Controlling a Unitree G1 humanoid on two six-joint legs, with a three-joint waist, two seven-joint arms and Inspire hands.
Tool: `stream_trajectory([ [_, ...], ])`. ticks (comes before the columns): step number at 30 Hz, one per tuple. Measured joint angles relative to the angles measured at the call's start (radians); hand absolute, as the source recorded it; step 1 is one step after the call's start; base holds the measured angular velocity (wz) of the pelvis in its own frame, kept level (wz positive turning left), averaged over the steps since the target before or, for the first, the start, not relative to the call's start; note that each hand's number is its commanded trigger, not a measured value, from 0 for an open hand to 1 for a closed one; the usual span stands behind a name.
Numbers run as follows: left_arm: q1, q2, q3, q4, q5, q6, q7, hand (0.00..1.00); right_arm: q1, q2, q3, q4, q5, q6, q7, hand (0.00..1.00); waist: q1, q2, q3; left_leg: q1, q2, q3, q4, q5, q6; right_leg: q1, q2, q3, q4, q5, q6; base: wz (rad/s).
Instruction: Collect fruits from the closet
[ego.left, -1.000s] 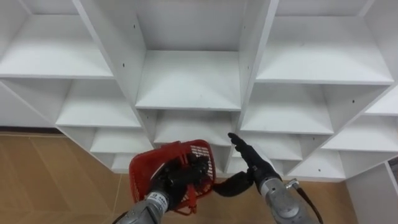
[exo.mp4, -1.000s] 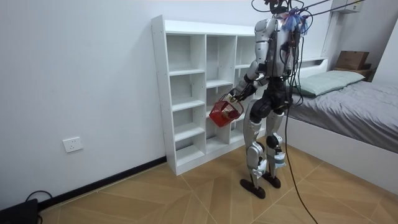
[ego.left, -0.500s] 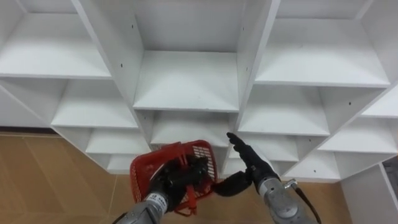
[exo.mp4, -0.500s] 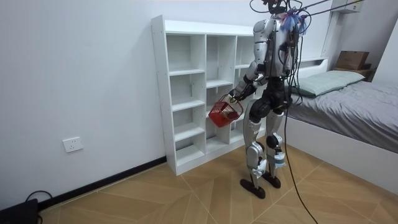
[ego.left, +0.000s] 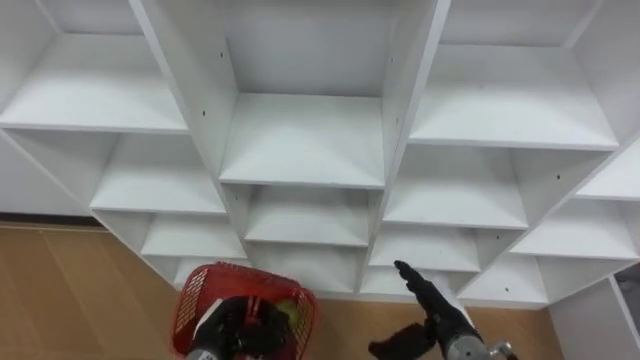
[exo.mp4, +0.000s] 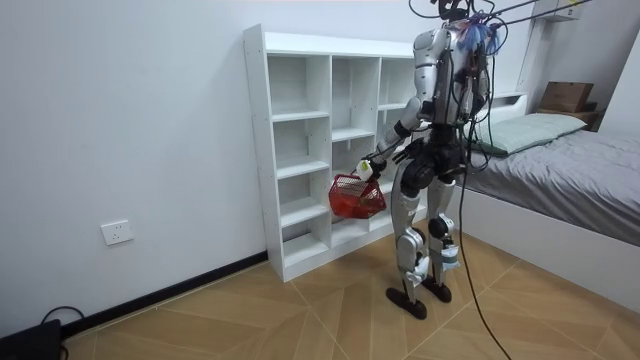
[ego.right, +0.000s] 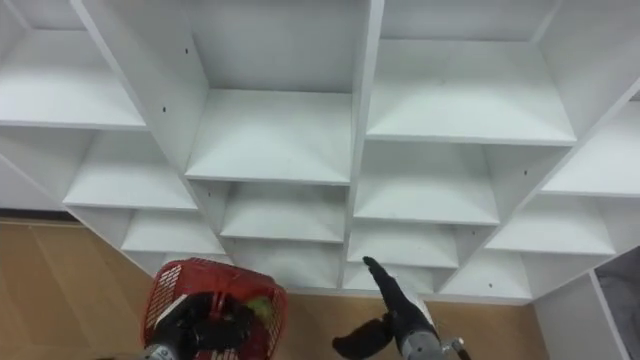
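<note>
Left eye view: the white closet (ego.left: 300, 140) stands ahead, its open shelves seen from above. At the lower left the left hand (ego.left: 232, 328) is curled round the handle of the red basket (ego.left: 195, 305), which hangs over the wooden floor (ego.left: 80, 285) just in front of the bottom shelves. A greenish-yellow fruit (ego.left: 288, 318) lies inside the basket. At the lower right the right hand (ego.left: 432, 302) holds nothing, its fingers straight and pointing toward the closet, thumb spread.

Room view: the robot stands upright facing the closet, the basket hanging from its left hand out in front of it. A bed (exo.mp4: 560, 170) lies behind it.

Right eye view: the fruit sits against the basket's right wall, well apart from the right hand.
</note>
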Motion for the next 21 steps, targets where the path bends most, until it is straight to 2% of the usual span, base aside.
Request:
stream_trajectory([
  [2,0.031,0.007,0.019,0.014,0.028,-0.01,0.016,1.0,0.019,-0.002,-0.015,0.026,0.002,-0.017,-0.012,0.0,-0.01,-0.003,-0.0047,0.017,-0.001,0.0,-0.01,0.0,0.0,0.02,0.001,-0.002,-0.013,0.0,0.001,0.02],
  [4,0.06,0.02,0.03,0.018,0.041,-0.013,0.025,1.0,0.034,-0.008,-0.027,0.051,0.013,-0.024,-0.017,0.0,-0.021,-0.007,-0.0063,0.027,-0.002,-0.003,-0.014,-0.001,-0.002,0.029,0.002,-0.002,-0.02,-0.002,0.002,0.03],
  [7,0.094,0.022,0.06,0.026,0.06,-0.032,0.032,1.0,0.042,-0.017,-0.047,0.094,0.039,-0.033,-0.017,0.0,-0.025,-0.012,-0.0077,0.031,-0.003,-0.003,-0.021,-0.001,-0.002,0.033,0.002,-0.001,-0.027,-0.002,0.002,0.0],
  [11,0.095,0.014,0.107,0.136,0.082,-0.069,0.037,1.0,0.046,-0.026,-0.057,0.189,0.031,-0.073,-0.017,0.0,-0.022,-0.013,-0.0073,0.062,-0.005,-0.003,-0.034,-0.003,-0.003,0.059,0.002,0.001,-0.031,-0.004,0.005,0.0],
  [16,0.098,0.009,0.166,0.205,0.147,-0.083,0.041,1.0,0.05,-0.025,-0.106,0.288,0.034,-0.077,-0.012,0.0,-0.022,-0.013,-0.0067,0.07,-0.006,-0.004,-0.036,-0.006,-0.004,0.072,0.002,0.001,-0.031,-0.005,0.007,0.0],
  [21,0.096,0.008,0.186,0.299,0.146,-0.081,0.041,1.0,0.044,-0.023,-0.145,0.457,0.15,-0.063,0.002,0.0,-0.023,-0.018,-0.0043,0.102,-0.014,-0.018,-0.044,-0.008,-0.001,0.104,-0.002,-0.004,-0.045,-0.013,0.012,0.06],
])
